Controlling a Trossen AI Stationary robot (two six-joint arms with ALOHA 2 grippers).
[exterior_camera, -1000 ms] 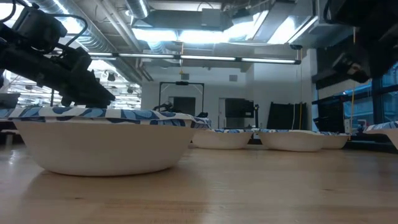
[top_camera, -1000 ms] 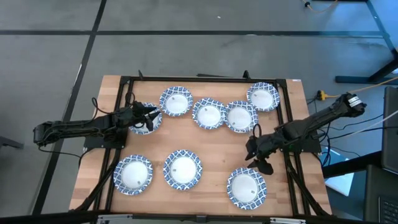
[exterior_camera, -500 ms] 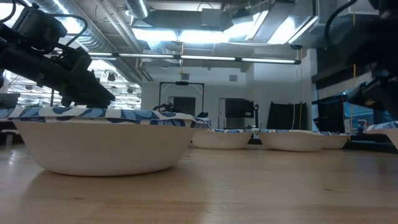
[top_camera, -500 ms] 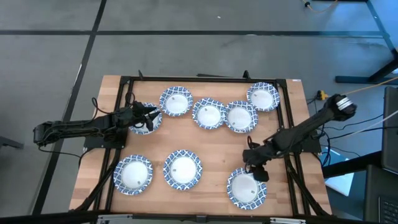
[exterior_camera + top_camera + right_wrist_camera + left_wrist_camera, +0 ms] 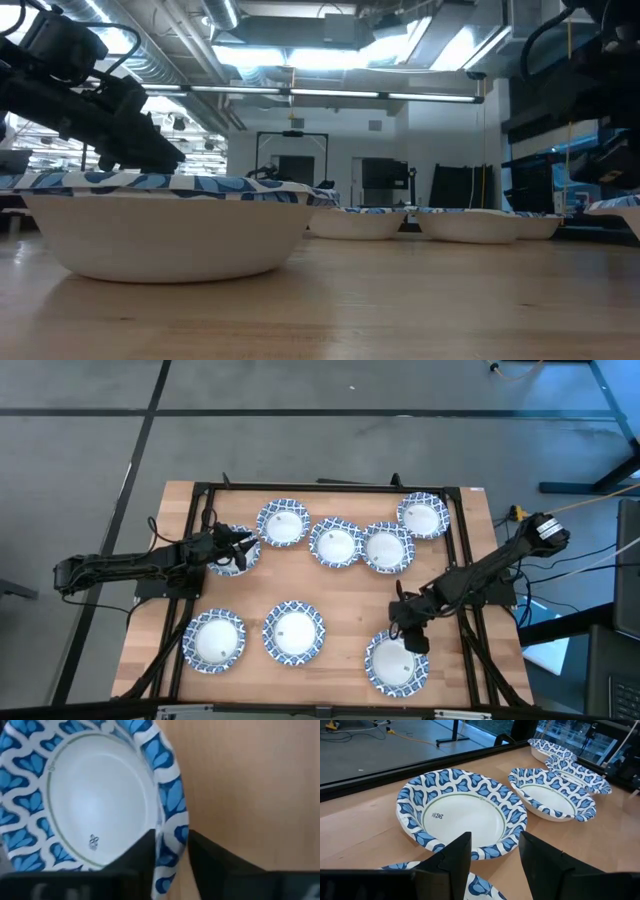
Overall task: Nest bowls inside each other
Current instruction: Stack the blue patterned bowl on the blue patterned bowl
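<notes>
Several blue-and-white patterned bowls sit singly on their bases on the wooden table. The far row runs from the far-left bowl (image 5: 232,552) past a second bowl (image 5: 283,523) to the far-right bowl (image 5: 423,515). The near row holds a left bowl (image 5: 214,640), a middle bowl (image 5: 293,631) and the near-right bowl (image 5: 397,663). My left gripper (image 5: 241,545) is open and hovers over the far-left bowl's rim (image 5: 480,887), facing the second bowl (image 5: 462,815). My right gripper (image 5: 412,636) is open at the near-right bowl's far rim. My right gripper (image 5: 171,851) comes from above with its fingers astride the near-right bowl's rim (image 5: 172,827), one finger (image 5: 142,852) on the inner side and the other on the outer side. I cannot tell whether either finger touches the rim. The bowl rests flat on the table.
A dark frame (image 5: 330,488) runs around the table top. Bare wood (image 5: 345,595) lies between the far and near rows. In the low view the middle near bowl (image 5: 165,225) fills the left foreground, with other bowls (image 5: 470,222) farther back.
My right gripper has moved toward the table's near edge and down, from the bare wood onto the far rim of the near-right bowl, then nearly stopped. The bowls have stayed where they were.
</notes>
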